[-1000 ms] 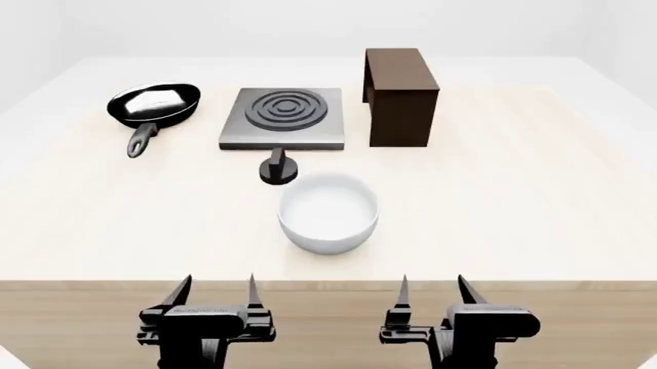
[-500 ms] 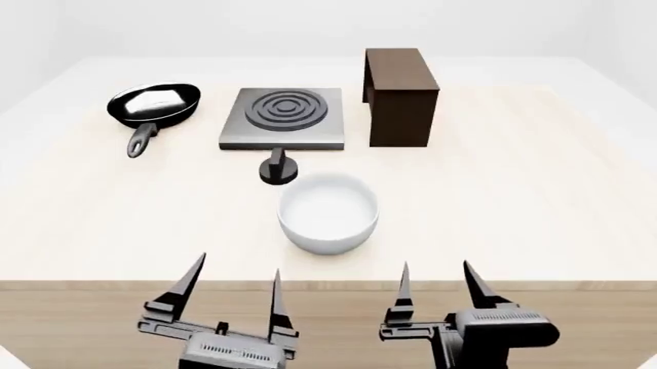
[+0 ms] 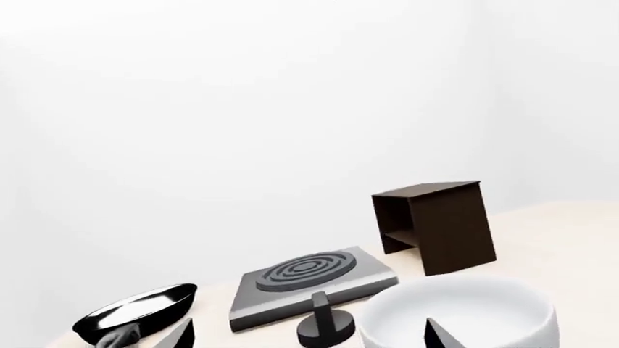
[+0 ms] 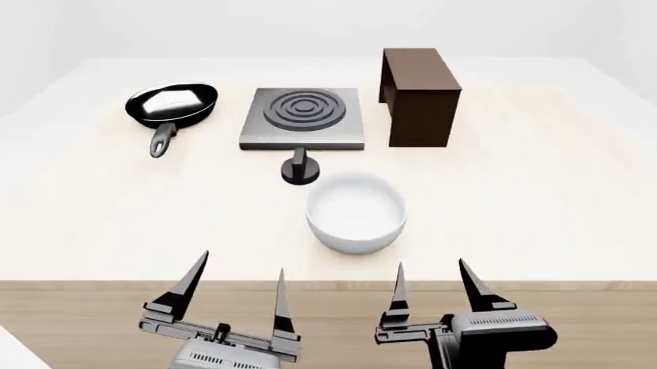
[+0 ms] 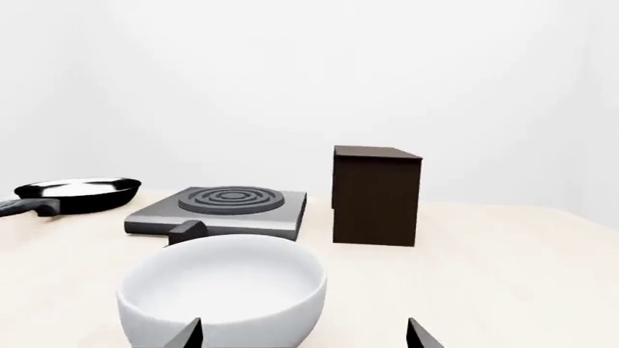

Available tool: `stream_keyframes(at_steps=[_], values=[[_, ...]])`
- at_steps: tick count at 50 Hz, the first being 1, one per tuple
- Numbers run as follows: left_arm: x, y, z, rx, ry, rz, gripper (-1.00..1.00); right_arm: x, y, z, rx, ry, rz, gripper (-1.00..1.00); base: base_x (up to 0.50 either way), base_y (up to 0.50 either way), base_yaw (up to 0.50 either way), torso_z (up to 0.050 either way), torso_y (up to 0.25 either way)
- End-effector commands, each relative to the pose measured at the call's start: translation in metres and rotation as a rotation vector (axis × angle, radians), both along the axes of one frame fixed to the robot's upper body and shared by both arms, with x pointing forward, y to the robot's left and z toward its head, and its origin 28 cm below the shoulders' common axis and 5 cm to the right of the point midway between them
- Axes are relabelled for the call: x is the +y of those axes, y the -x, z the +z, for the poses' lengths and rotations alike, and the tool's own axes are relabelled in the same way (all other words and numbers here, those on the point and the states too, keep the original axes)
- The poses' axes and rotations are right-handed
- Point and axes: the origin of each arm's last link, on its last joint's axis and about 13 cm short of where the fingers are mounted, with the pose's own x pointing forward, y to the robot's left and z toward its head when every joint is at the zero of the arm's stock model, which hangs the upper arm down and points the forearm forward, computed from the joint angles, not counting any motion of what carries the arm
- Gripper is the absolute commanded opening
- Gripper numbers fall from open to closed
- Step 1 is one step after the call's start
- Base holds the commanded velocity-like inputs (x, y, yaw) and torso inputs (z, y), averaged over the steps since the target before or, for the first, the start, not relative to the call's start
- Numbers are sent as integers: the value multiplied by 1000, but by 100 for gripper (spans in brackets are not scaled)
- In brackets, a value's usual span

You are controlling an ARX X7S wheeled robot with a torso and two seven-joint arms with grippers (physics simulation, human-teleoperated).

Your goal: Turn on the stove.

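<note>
A: What's changed vs a second ago?

B: Mostly the left gripper [image 4: 234, 296]. It has tilted and lifted, so its prongs now reach higher toward the table [image 4: 534, 215] edge than before. Also the whole head view has shifted: stove [image 4: 303, 117], pan and box all sit a bit further right in frame than they did. The objects themselves haven't moved rel. to each other.

A: Right gripper [image 4: 431, 288]?

B: Barely different — tilted a touch, same spot below the table's near edge. Both sets of jaws are spread wide, holding nothing.

A: Where's the target?

B: The stove slab sits at the far side of the table, between the black frying pan [image 4: 171, 105] and the dark brown open box [image 4: 419, 94]. Its knob [image 4: 298, 169] is separate — just in front of the slab, on the robot's side. The white bowl [image 4: 355, 211] stands just in front of the knob, close to it but apart, I think.

A: So progress?

B: None on the knob yet; looks like approach only. Both grippers are well short of it. My read: the left arm is starting the reach, and the bowl is just right of the direct line, so it can prob. come straight in past the bowl's left side. Clipping the bowl is the main risk.
</note>
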Motion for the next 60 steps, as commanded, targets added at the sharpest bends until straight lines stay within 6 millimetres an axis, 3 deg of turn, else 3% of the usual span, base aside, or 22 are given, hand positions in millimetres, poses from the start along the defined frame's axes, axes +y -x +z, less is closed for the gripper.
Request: stream_keyframes(at_steps=[1,25,60], values=[[0,1,0,2,26,-5,100,1,0,-1,5,9,9,100,0,195,0,0,0],[2,2,-1,6,87,22,100,0,0,2,-10,25,-4,100,0,156,0,0,0],[3,1,-3,8,88,21,100,1,-1,-1,16,2,15,100,0,319,0,0,0]])
